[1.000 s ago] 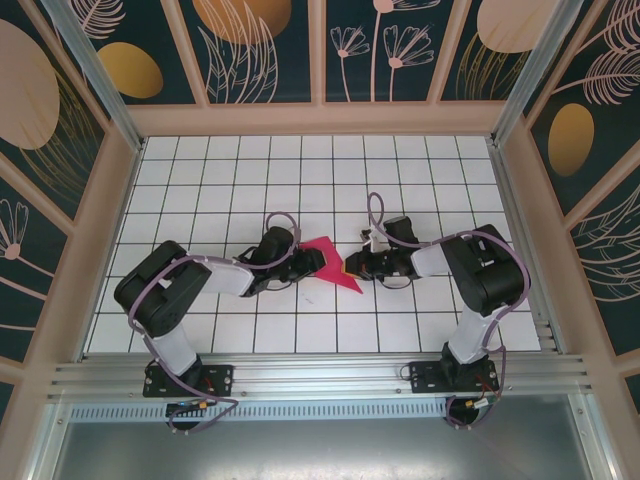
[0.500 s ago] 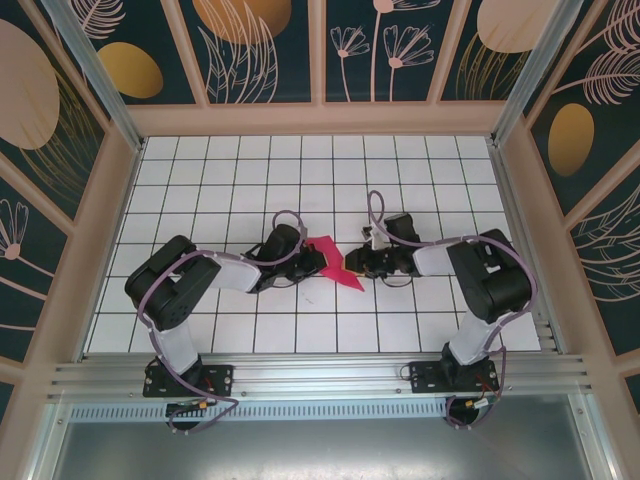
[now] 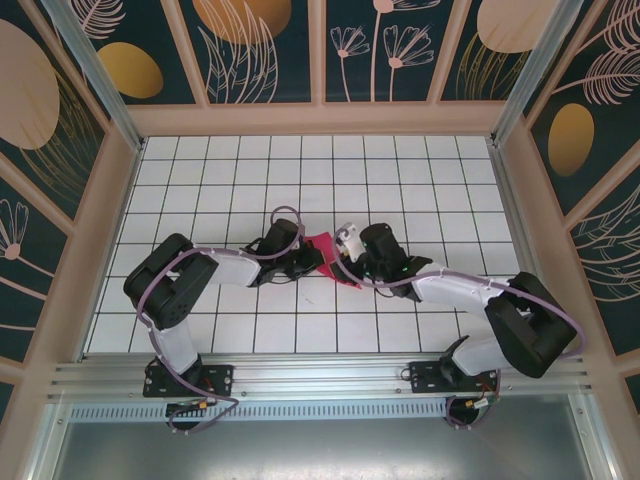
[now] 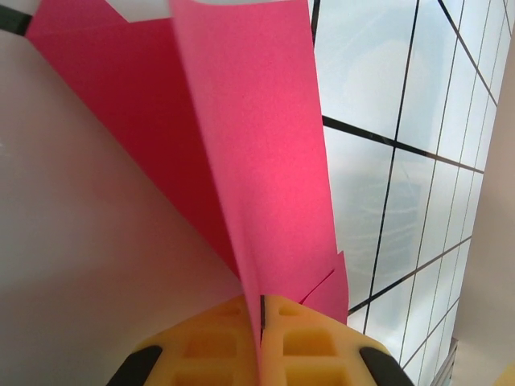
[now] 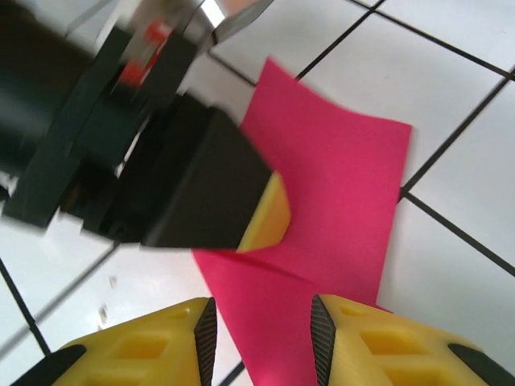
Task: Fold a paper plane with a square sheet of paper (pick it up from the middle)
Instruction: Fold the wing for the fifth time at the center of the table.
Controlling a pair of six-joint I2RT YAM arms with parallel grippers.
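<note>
The square sheet of paper (image 3: 328,252) is a creased magenta-pink pointed shape lying on the white grid at mid-table. In the left wrist view one flap of the paper (image 4: 249,153) stands up as a ridge. My left gripper (image 4: 261,310) is shut on the foot of that ridge, its yellow fingers (image 4: 306,334) pressed together; from above, the left gripper (image 3: 312,260) is at the paper's left edge. My right gripper (image 5: 261,334) is open just over the paper (image 5: 330,185), which runs between its spread fingers (image 5: 358,338). From above, the right gripper (image 3: 347,266) is at the paper's right side.
The left gripper's black finger with its yellow pad (image 5: 269,213) rests on the paper close ahead of my right fingers. Both arms crowd the table's centre. Pale wooden walls (image 3: 320,120) ring the white gridded floor (image 3: 220,170).
The left gripper has closed on the raised fold. The right gripper has opened and risen, turning nearly in place above the paper. The paper now looks narrower.
</note>
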